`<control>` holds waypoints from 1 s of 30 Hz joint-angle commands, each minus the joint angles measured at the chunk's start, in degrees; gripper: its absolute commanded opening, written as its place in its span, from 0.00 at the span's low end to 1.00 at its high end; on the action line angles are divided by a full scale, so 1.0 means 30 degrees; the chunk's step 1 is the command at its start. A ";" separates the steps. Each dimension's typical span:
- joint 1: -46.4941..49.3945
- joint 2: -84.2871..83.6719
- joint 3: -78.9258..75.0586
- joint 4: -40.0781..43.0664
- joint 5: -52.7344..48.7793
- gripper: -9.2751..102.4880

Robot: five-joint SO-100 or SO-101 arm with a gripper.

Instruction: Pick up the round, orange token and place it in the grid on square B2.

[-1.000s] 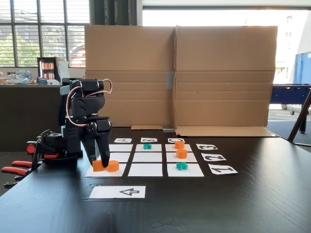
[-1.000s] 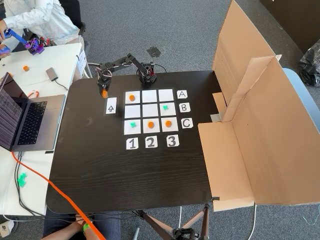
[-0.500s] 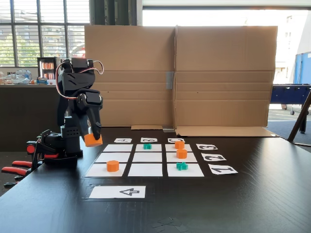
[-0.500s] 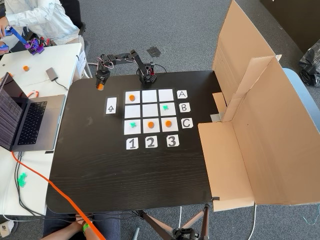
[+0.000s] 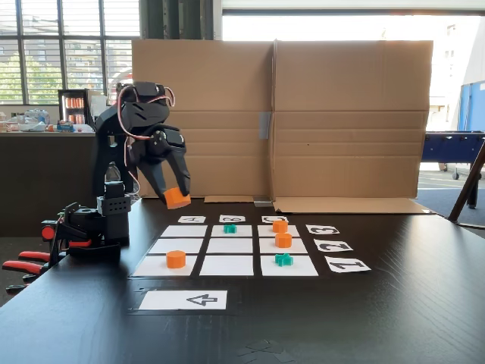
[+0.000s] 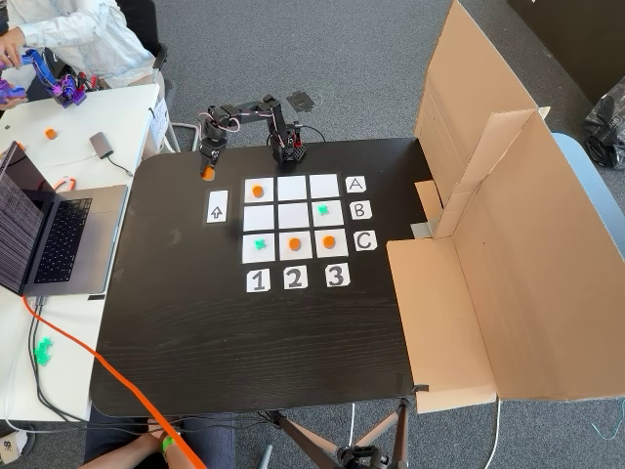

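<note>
The gripper [image 5: 176,193] is clamped on the round, orange token [image 5: 177,199], which sits between its two black fingers and hangs in the air, clear of the table [image 5: 364,318]. In the front fixed view the held token is above the grid's near left corner. In the fixed view from above, the gripper [image 6: 207,166] and its token [image 6: 207,173] show just outside the grid [image 6: 293,216], off its top left corner and above the arrow sheet [image 6: 217,207].

The grid is three by three white rectangles on the black table. Its middle cell, square B2 [image 6: 293,216], is bare white paper; in the front view this cell [image 5: 229,245] is bare as well. Around that middle cell, seen from above: an orange token [image 6: 258,191] lies in the grid's top left cell, a teal cross [image 6: 323,210] in the cell right of the middle, another teal cross [image 6: 259,243] in the bottom left cell, an orange token [image 6: 294,243] in the cell below the middle, and one more orange token [image 6: 329,240] in the bottom right cell.

The arm's base [image 6: 290,149] stands at the table edge just above the grid in that view. A cardboard screen [image 5: 280,121] stands behind the grid in the front view
</note>
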State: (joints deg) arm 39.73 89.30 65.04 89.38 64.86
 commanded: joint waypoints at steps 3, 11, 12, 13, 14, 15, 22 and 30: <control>-0.4834 0.1934 0.2168 0.0146 0.1436 0.08; -1.1777 -0.0322 0.3369 0.0176 0.5420 0.08; -1.2217 -0.0820 0.3398 0.0176 0.5830 0.08; -1.2598 -0.1318 0.3398 0.0176 0.6182 0.08; -1.2949 -0.1875 0.3398 0.0176 0.6416 0.08; -1.3359 -0.2432 0.3398 0.0176 0.6650 0.08; -1.5059 -0.5918 0.3428 0.0088 0.7939 0.08; -1.5352 -0.7705 0.3252 -0.0352 0.8760 0.08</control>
State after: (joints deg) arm -6.24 66.09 75.59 88.86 90.44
